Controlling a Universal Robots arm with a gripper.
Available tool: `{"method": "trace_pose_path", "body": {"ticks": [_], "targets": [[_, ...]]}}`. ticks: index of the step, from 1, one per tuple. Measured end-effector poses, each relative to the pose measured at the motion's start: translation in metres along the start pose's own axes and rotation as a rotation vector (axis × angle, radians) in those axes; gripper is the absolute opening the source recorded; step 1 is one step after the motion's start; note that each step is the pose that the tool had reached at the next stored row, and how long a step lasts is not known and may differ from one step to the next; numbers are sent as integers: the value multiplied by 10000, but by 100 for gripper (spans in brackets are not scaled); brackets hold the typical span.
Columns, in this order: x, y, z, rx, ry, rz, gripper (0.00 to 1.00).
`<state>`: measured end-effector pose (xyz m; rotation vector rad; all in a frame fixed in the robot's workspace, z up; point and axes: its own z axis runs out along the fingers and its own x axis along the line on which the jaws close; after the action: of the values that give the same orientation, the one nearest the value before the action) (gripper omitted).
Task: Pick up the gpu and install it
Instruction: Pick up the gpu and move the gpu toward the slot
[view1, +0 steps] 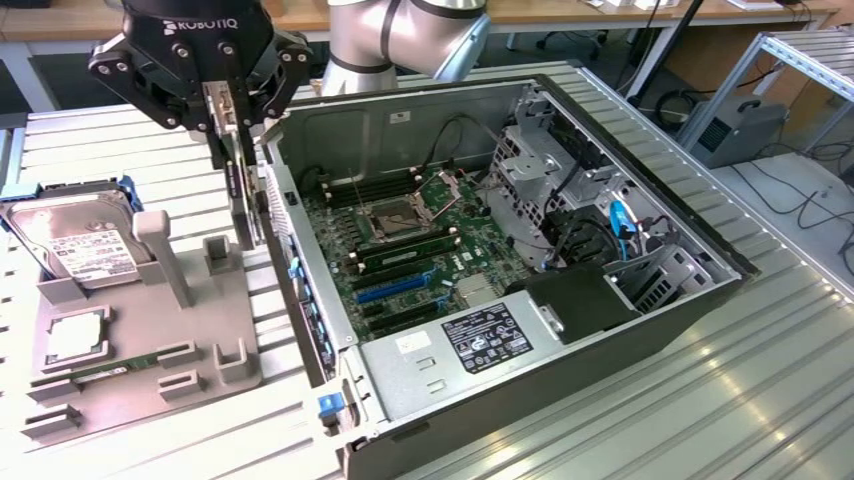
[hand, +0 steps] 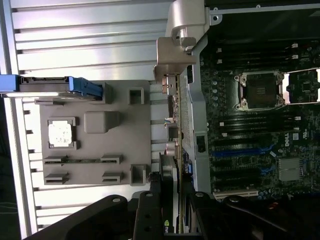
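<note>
Gpu (view1: 243, 190), a thin flat dark circuit-board card with a pale silvery metal bracket, hangs upright and edge-on in the upper left of the exterior frame. The black pincer (view1: 234, 115) pinches its upper edge from both sides, so the card extends straight down below the fingers. It is raised just beside the left wall of the open grey metal computer case (view1: 641, 300), over the gap between the case and the grey moulded holder (view1: 160, 350) on the ribbed aluminium worktop (view1: 747, 380). In the wrist view the gpu (hand: 175, 125) runs between holder and case, away from the pincer (hand: 172, 210).
</note>
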<state>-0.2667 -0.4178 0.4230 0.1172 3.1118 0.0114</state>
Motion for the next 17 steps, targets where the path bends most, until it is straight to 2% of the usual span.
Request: {"method": "trace_pose_path", "body": {"ticks": [17], "targets": [[-166, 12, 5, 1, 0, 0, 27]]}}
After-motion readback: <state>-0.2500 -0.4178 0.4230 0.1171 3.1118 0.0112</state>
